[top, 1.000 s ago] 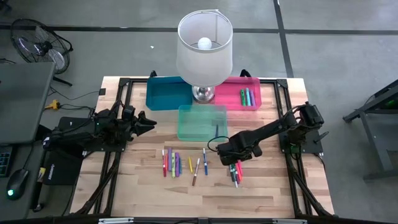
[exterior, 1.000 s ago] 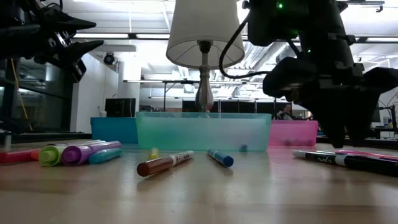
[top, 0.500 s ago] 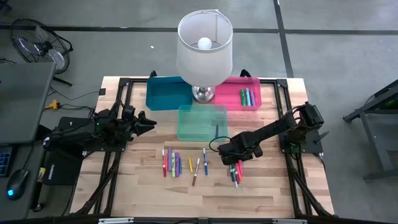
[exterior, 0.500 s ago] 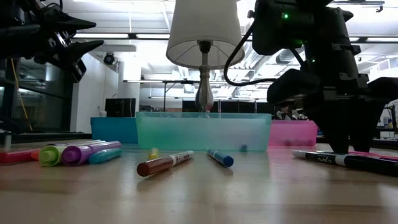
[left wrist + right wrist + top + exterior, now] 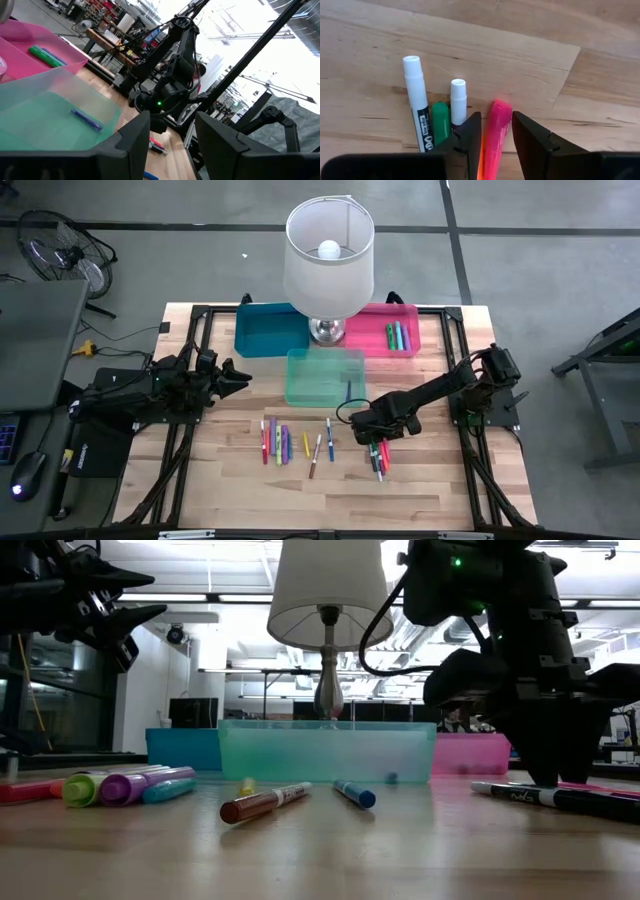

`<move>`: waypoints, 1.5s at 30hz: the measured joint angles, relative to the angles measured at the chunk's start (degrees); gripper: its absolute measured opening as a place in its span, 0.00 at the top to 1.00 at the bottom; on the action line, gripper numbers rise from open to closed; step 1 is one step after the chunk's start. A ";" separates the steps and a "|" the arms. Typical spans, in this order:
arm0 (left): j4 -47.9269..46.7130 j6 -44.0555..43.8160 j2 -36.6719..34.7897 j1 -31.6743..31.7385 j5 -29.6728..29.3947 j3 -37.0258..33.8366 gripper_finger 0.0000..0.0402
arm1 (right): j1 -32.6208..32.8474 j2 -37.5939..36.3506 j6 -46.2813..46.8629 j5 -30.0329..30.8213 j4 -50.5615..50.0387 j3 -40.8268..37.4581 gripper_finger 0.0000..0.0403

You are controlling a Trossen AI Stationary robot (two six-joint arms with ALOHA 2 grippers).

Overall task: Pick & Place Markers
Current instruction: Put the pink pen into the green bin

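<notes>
Right pincer (image 5: 494, 131) is straddling the pink marker (image 5: 495, 131) on the counter (image 5: 600, 80), fingers narrowly parted, not yet clamping it.

A white-shaded lamp (image 5: 329, 260) stands at the far edge of the wooden counter (image 5: 230, 480); a fan (image 5: 62, 252) sits on the floor far left.

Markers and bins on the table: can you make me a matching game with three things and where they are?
Things:
1. pink marker
2. blue marker
3. green marker

Places:
A. inside the pink bin
B. between the right claw fingers, on the table
C. inside the clear green bin

Pairs: 1-B, 2-C, 3-A
</notes>
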 joint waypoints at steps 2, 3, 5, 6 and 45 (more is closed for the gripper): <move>0.02 0.01 0.02 0.00 -0.02 0.00 0.61 | 0.00 0.00 -0.01 -0.09 0.01 0.00 0.76; 0.02 0.02 0.02 -0.02 -0.02 0.00 0.61 | 0.00 0.00 0.00 -0.15 0.01 0.00 0.76; 0.01 0.02 0.00 -0.01 -0.02 0.00 0.61 | 0.02 0.00 0.20 -0.25 0.09 0.00 0.76; 0.02 0.01 0.01 -0.01 -0.01 0.00 0.61 | 0.12 0.00 0.43 -0.27 0.19 0.00 0.76; 0.00 0.00 0.01 -0.02 0.00 0.00 0.61 | 0.28 4.63 -0.72 -3.05 2.58 0.42 0.91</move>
